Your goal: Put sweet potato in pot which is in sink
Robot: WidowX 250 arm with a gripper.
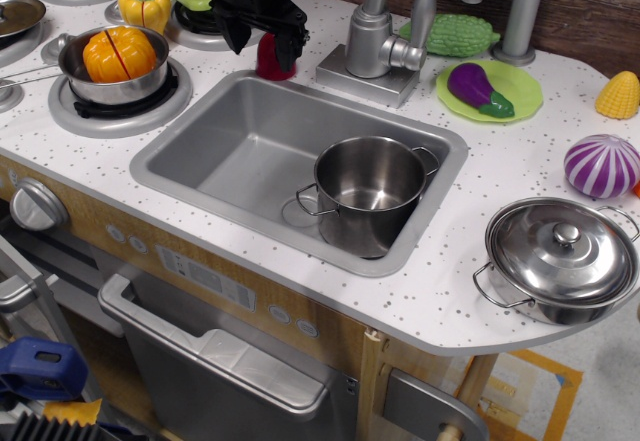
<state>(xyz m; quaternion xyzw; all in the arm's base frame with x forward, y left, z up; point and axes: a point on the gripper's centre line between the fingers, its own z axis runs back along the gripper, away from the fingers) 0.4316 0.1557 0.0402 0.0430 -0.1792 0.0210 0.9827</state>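
Note:
The sweet potato [268,61] is small and dark red and stands on the white counter just behind the sink's [200,166] back rim, left of the faucet. My black gripper [264,49] hangs over it with its jaws apart, one finger [237,33] to the left of the potato and the other finger [291,49] in front of its right side. The potato's top is hidden by the gripper. The shiny steel pot [368,193] with two loop handles stands upright and empty in the right part of the sink.
The faucet [378,36] rises right of the gripper. A steel pan with an orange pepper [120,56] sits on the left burner, and a yellow pepper [145,6] is behind it. An eggplant on a green plate [480,89], a striped ball [601,165] and a lidded pot [560,256] are on the right.

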